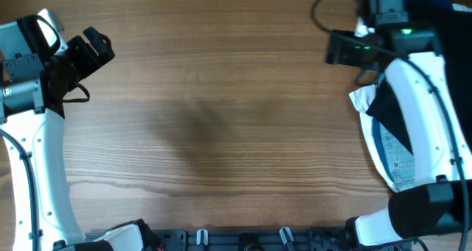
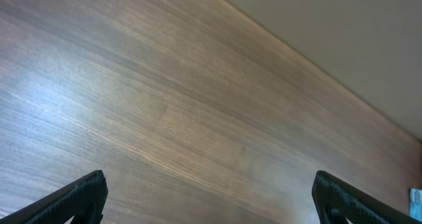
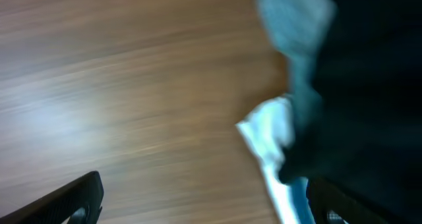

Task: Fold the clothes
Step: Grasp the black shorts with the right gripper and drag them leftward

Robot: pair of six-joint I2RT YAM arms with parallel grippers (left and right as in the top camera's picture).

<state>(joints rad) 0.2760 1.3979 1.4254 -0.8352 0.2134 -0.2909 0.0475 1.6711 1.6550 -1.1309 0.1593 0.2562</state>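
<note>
The black shorts lie bunched in a heap at the table's right edge, mostly hidden under my right arm. In the blurred right wrist view they are the dark mass on the right. My right gripper is open and empty at the far right of the table, just left of the heap; its fingers straddle bare wood and the heap's edge. My left gripper is open and empty at the far left, over bare wood, far from the shorts.
A pale blue and white garment lies under the shorts, and it also shows in the right wrist view. A dark blue cloth sits at the top right corner. The wooden table spans the middle.
</note>
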